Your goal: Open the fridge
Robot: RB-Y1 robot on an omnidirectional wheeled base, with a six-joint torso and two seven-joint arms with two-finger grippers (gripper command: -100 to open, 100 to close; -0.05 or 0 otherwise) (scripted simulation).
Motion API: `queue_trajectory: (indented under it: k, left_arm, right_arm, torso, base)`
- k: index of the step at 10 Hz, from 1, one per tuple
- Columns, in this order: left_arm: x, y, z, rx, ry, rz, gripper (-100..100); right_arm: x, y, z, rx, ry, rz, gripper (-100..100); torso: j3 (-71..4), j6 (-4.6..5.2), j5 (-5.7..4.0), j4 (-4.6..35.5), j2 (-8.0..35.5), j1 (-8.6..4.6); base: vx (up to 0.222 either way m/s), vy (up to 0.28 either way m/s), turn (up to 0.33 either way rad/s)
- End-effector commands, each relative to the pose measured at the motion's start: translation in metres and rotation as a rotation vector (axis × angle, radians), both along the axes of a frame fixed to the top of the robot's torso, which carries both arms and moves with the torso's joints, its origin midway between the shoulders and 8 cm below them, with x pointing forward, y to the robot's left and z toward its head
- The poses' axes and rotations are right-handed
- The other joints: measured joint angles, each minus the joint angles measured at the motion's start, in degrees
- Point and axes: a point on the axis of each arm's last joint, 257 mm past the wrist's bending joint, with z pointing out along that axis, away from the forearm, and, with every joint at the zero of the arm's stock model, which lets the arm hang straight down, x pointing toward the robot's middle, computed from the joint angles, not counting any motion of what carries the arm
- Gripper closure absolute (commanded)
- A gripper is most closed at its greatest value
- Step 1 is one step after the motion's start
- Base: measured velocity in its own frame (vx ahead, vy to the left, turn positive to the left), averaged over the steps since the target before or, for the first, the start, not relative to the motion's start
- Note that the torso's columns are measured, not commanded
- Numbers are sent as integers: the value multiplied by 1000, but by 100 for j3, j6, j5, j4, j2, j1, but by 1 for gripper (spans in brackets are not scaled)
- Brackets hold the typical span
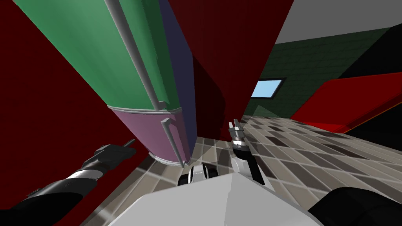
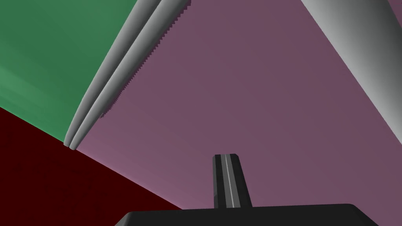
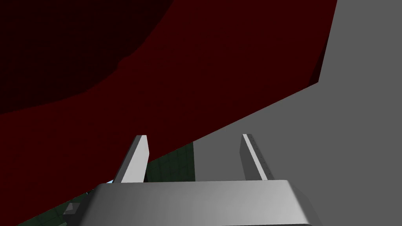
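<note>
Our left gripper, thin fingers clenched together on nothing, points at the purple lower door of the tall fridge, which stands in the head frame's upper left with its green upper door and grey bar handles; our right gripper hangs released, centre frame

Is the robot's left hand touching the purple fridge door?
Cannot tell. The head view puts the left hand right at the edge of the purple door; its wrist view shows shut fingers aimed at it, neither contact nor gap plain.
</note>
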Motion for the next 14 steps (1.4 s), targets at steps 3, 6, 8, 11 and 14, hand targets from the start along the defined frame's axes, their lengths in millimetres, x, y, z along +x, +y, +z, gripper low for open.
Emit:
queue_trajectory:
  k: [3,6,8,11,14]
  left_arm:
    - [6,-11,0,-4,0,-45,100]
    - [11,-22,-1,-8,1,-85,100]
    - [13,-27,-1,-10,2,-104,100]
    - [13,-17,-9,-20,19,-91,-100]
    - [10,2,-10,-33,25,-58,-100]
  right_arm:
    - [0,0,0,0,0,0,0]
    - [0,0,0,0,0,0,0]
    - [0,0,0,0,0,0,0]
    - [0,0,0,0,0,0,0]
    - [0,0,0,1,0,0,0]
  torso:
    - [5,5,-7,2,10,-14]
    - [9,5,10,4,10,37]
    - [2,4,0,1,4,5]
    - [-5,1,-8,-1,-16,-26]
    - [-28,5,-11,-14,-42,-28]
  base:
    - [-193,170,-84]
    - [-231,234,-120]
    - [-217,199,-73]
    - [-139,75,-54]
    - [135,-121,-38]
